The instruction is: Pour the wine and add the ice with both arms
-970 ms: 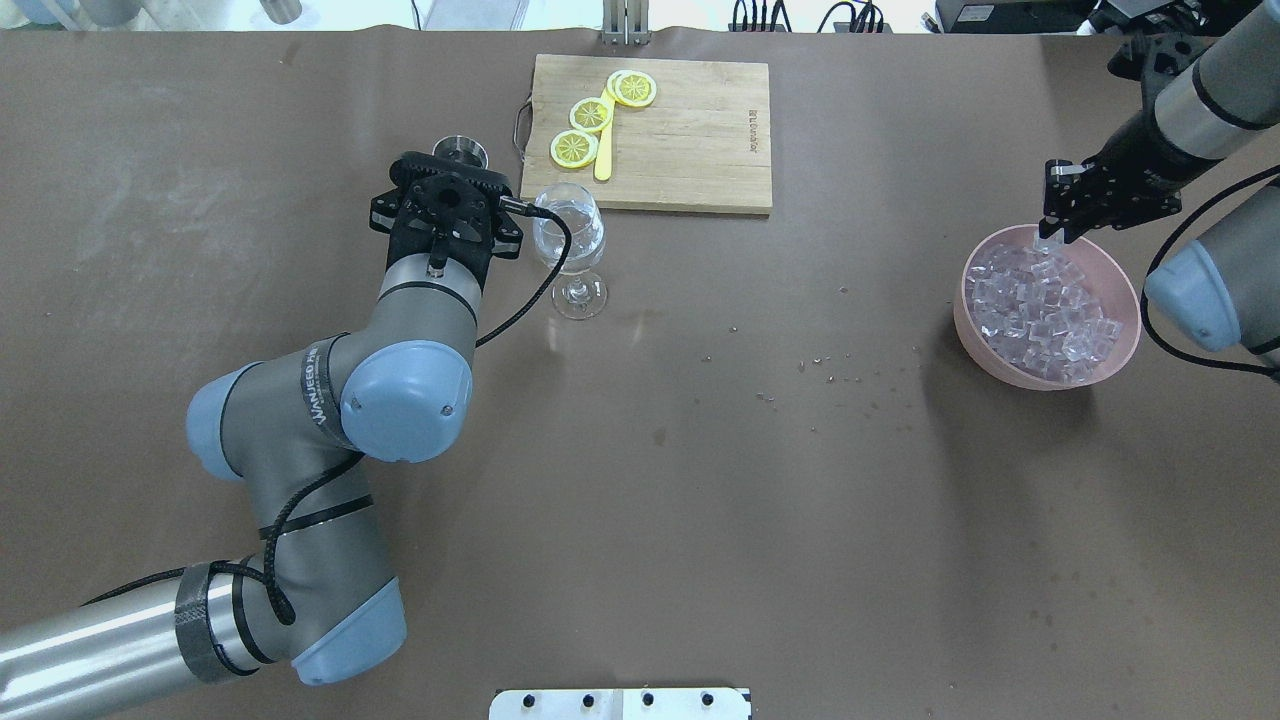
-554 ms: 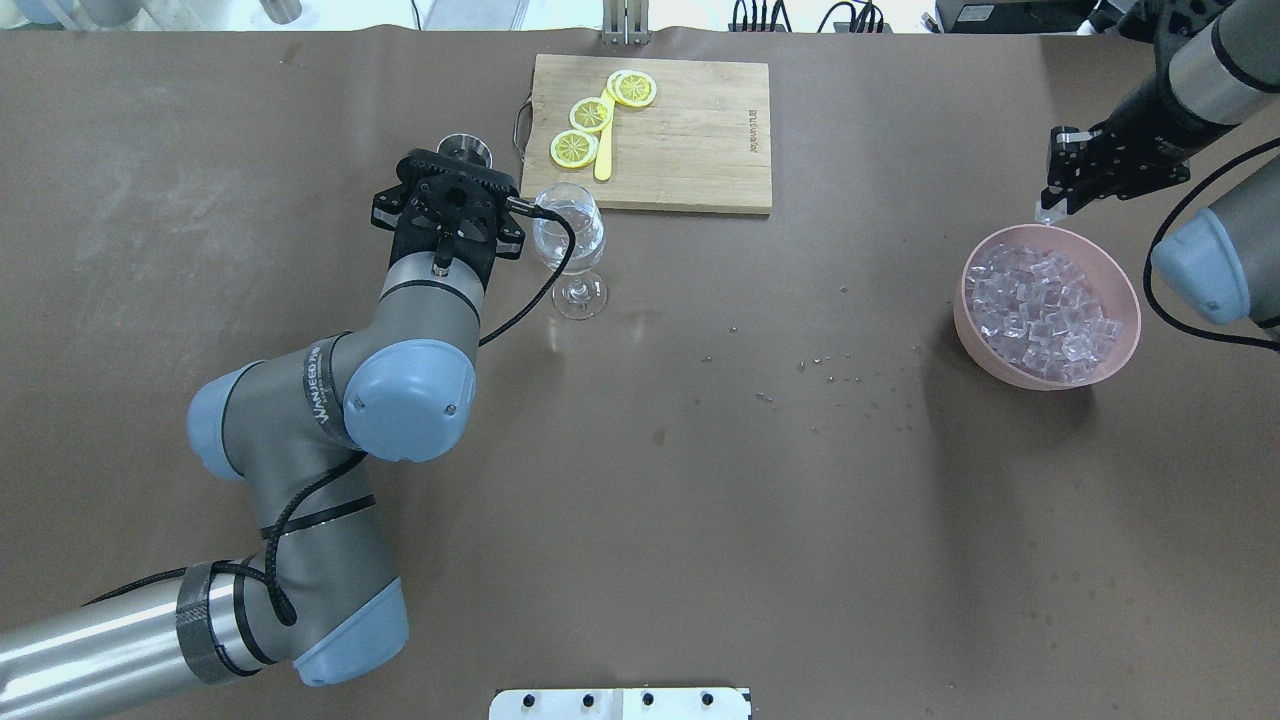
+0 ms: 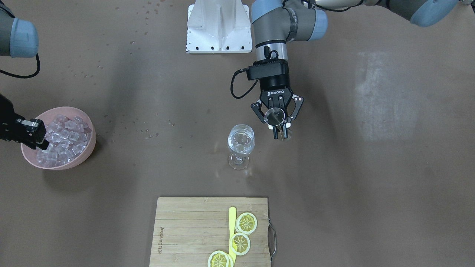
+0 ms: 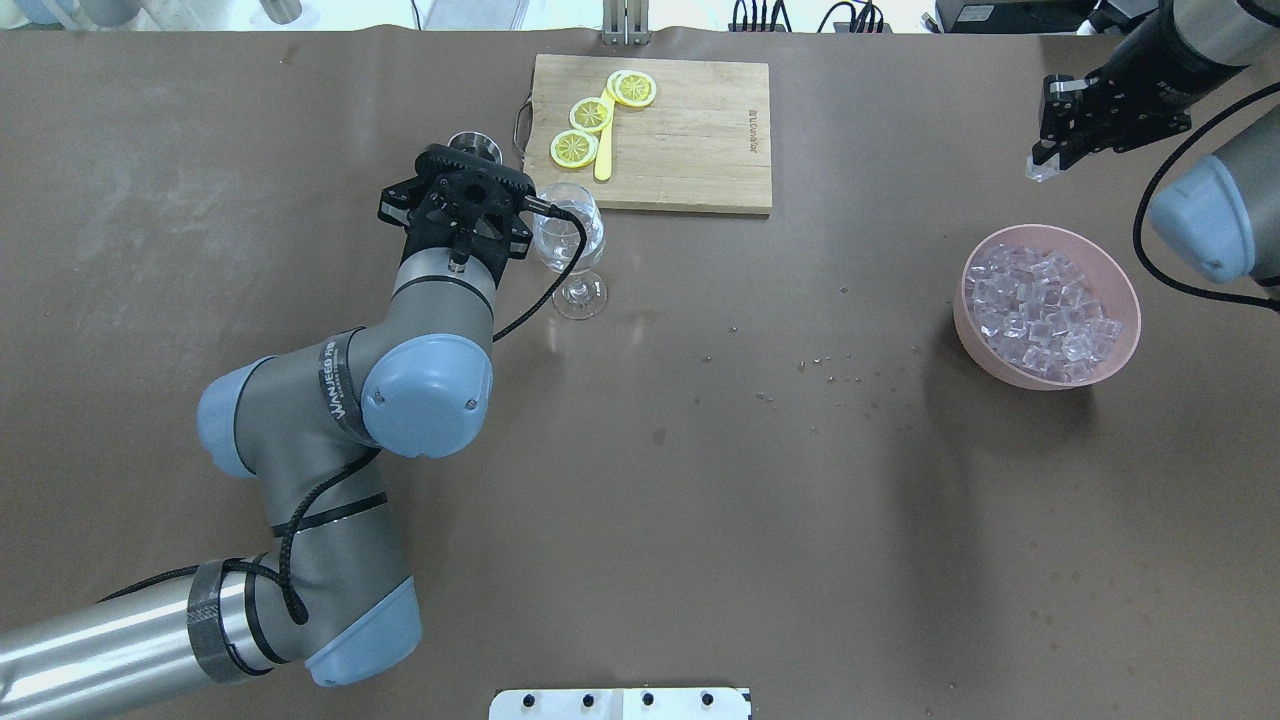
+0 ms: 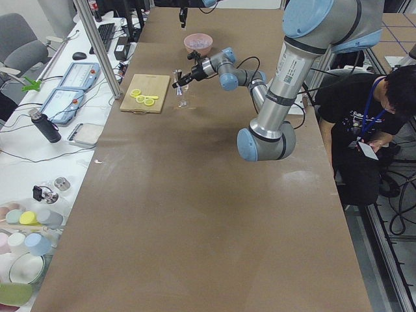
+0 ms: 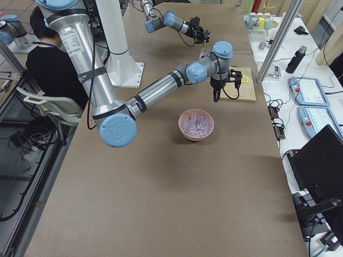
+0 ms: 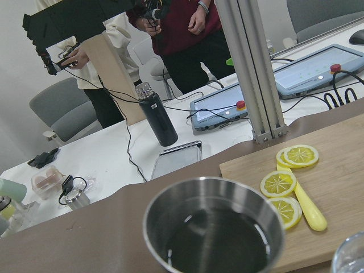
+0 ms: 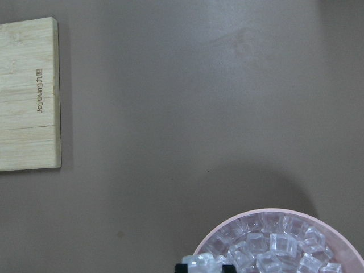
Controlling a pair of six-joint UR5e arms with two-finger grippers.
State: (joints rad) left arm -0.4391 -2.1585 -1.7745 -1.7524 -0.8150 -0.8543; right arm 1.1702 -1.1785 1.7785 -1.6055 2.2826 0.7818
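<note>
My left gripper [image 4: 468, 160] is shut on a small steel cup [image 4: 475, 146] of dark wine [image 7: 216, 239], held upright just left of the wine glass [image 4: 570, 240]. The front view shows that cup [image 3: 275, 115] beside the wine glass [image 3: 241, 142], which has clear contents. Far from them, my right gripper [image 4: 1043, 165] hangs above the table beyond the pink bowl [image 4: 962, 300], shut on one ice cube [image 4: 1040, 170]. In the right wrist view the cube [image 8: 199, 262] sits between the fingertips above the bowl's ice [image 8: 273, 244]. The bowl is heaped with ice [image 4: 1045, 310].
A wooden cutting board [image 4: 690, 140] with lemon slices [image 4: 575, 148] and a yellow utensil [image 4: 603, 155] lies just behind the glass. Small wet specks [image 4: 825, 370] dot the table's middle. The white base block [image 3: 218, 27] stands at the robot's side. A person [image 5: 364, 117] sits beside the table.
My right gripper has risen out of the bowl with an ice cube and moved toward the table's far edge. The left arm has shifted slightly right, closer to the glass.
</note>
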